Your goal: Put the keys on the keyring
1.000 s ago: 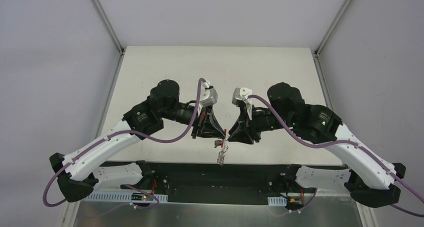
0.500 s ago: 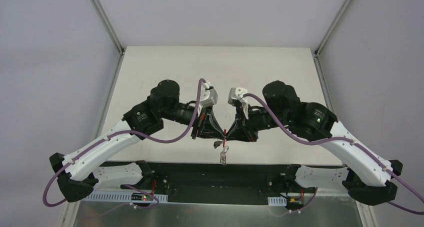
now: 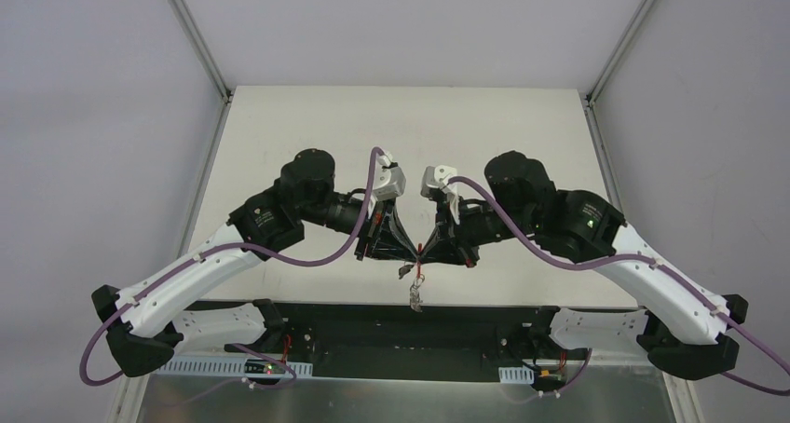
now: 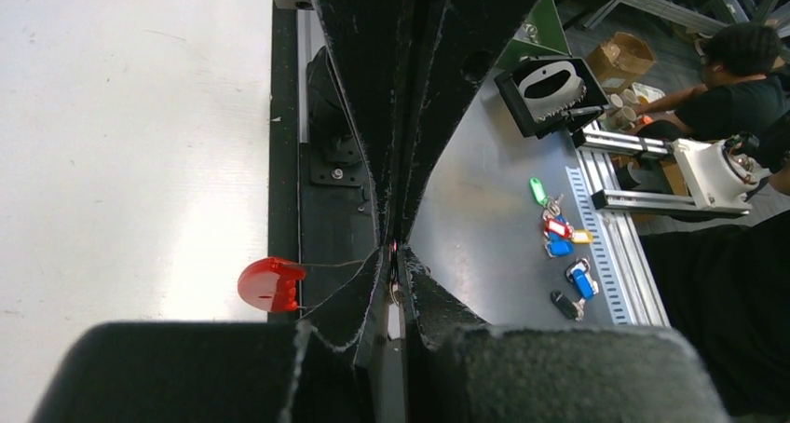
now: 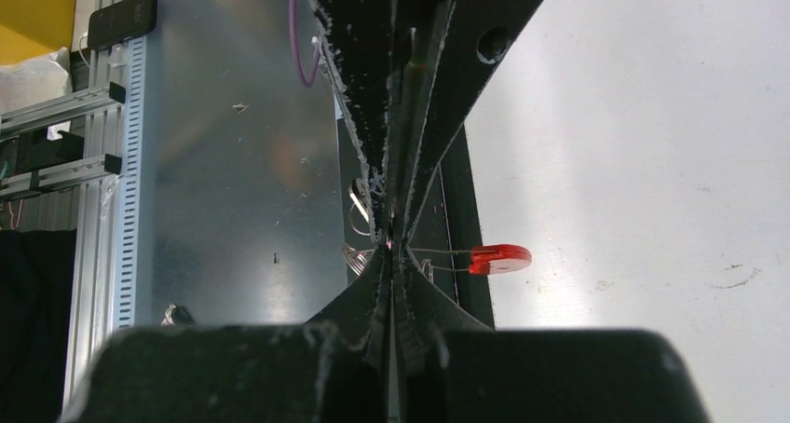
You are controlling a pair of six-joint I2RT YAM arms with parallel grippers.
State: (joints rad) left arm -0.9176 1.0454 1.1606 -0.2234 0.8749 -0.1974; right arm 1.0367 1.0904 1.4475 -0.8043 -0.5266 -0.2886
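Observation:
The keyring hangs between both grippers over the table's near edge, with small silver keys dangling below it. Its red crescent piece shows in the left wrist view and the right wrist view, with thin wires running from it to the fingertips. Silver ring loops show beside the tips. My left gripper is shut on the keyring, with a pale metal sliver between its jaws. My right gripper is shut, tip to tip against the left. What it pinches is hidden.
The white table ends at a black rail below the grippers. Beyond it is a grey metal bench with coloured key tags, a black box and a seated person.
My right gripper has edged left and closed, its tips now meeting the left gripper's tips at the keyring. The left arm has barely moved. The hanging keys stay below.

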